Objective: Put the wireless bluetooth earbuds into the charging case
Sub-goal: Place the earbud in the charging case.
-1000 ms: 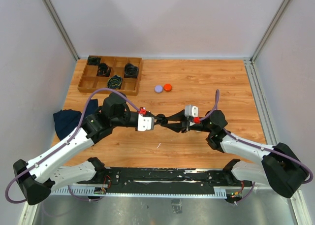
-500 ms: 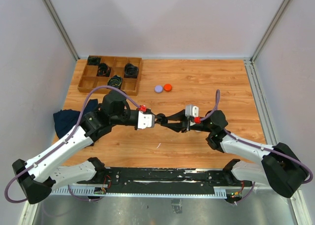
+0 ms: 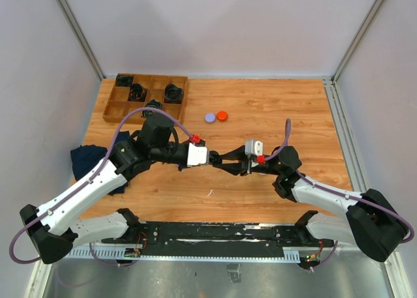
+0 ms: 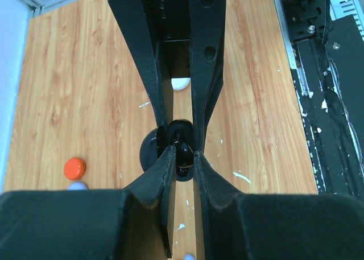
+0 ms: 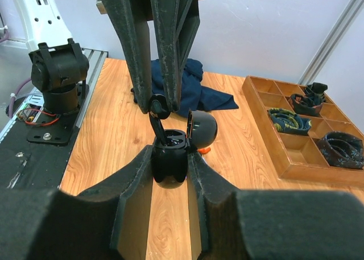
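— What was over on the left?

— A dark blue cloth point(image 3: 88, 160) lay at the left edge of the table point(image 3: 280, 109). Above it, in the upper left, sat a wooden tray point(image 3: 144, 106) with dark cloth items rolled up in several of its compartments.

— And the arms?

— They met tip to tip in the middle of the frame. The left gripper point(image 4: 182, 154) was pinched nearly closed on a dark earbud point(image 5: 157, 107). Seen from the right wrist, the bud hung just above the centre, with its stem reaching down into the mouth of the case point(image 5: 169, 169).

— So the case was off the table?

— Yes, it was held up. The right gripper point(image 5: 170, 160) had its fingers clamped on both sides of the black case. The lid point(image 5: 203, 129) was tipped open to the right. I couldn't tell if the bud was seated or only touching the rim.

— Anything else nearby?

— Above the grippers in the overhead view, a purple disc point(image 3: 209, 117) and an orange disc point(image 3: 222, 115) lay just beside each other on the wood. They were well apart from the case, and neither gripper touched them.
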Robot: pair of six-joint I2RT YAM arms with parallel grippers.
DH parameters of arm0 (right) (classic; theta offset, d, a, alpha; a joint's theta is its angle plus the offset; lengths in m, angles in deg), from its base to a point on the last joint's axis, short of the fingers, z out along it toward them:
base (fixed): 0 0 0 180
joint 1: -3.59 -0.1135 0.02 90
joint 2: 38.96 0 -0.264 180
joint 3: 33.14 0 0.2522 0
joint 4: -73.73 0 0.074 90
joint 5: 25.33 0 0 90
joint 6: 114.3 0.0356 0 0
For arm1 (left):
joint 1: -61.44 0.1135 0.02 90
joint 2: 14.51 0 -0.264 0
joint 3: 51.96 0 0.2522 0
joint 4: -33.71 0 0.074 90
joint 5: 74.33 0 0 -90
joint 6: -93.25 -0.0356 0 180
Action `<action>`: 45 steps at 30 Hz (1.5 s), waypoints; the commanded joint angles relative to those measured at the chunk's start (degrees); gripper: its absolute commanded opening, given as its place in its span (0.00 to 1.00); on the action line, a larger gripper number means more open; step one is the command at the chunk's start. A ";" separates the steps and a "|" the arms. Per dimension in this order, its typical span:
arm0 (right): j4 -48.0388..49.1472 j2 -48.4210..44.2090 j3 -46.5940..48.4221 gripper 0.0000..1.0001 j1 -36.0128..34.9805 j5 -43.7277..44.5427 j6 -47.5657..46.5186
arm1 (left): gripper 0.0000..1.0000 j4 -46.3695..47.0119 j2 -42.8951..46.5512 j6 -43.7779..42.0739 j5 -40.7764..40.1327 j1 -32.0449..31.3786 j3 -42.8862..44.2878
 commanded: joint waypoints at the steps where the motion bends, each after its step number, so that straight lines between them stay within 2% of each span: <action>1: 2.89 -0.32 0.86 0.11 0.75 -0.33 -0.71 | 0.00 -3.99 -1.27 -0.06 -0.78 -0.47 2.29; 13: 3.40 0.12 1.07 0.11 0.65 -1.41 -0.47 | 0.03 -4.00 -4.02 0.54 -1.68 -0.47 4.04; 22: 5.22 0.86 1.19 0.11 0.61 -3.34 0.74 | 0.13 -4.00 -5.66 -0.02 -1.74 -0.47 3.87; 28: 10.12 1.39 0.48 0.11 0.62 -5.20 3.21 | 0.18 -4.00 -5.38 -0.61 -3.45 -0.47 2.97; 39: 17.97 3.82 0.29 0.11 0.67 -9.46 7.80 | 0.24 -2.00 -4.55 -1.55 -2.22 -0.47 1.83; 45: 17.20 4.26 0.14 0.11 0.74 -8.86 6.96 | 0.34 -1.76 -3.65 -1.73 -2.55 -0.47 1.79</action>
